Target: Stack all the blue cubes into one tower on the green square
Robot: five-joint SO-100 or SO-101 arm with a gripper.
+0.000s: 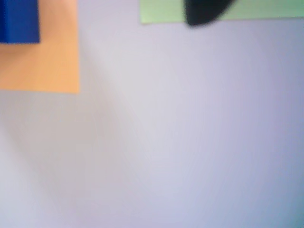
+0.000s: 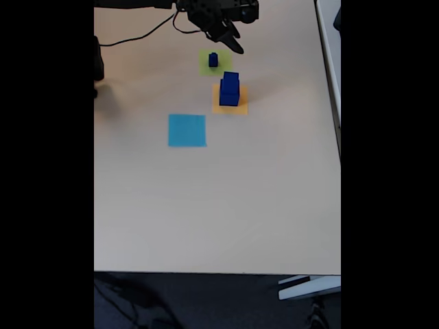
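Observation:
In the fixed view a small blue cube (image 2: 213,59) sits on the green square (image 2: 208,68). Two more blue cubes are stacked on the orange square (image 2: 221,107), the medium one (image 2: 231,77) on top of the large one (image 2: 229,94). My gripper (image 2: 236,46) hangs above the table just right of the green square and behind the stack, holding nothing; its jaws are too small to read. In the wrist view a blurred dark fingertip (image 1: 204,14) overlaps the green square (image 1: 266,10), and a blue cube (image 1: 19,21) stands on the orange square (image 1: 47,61) at top left.
A light blue paper square (image 2: 186,130) lies left of and nearer than the orange one. The arm's cable (image 2: 137,38) trails across the far left of the table. The table's front edge (image 2: 217,273) is far from the squares.

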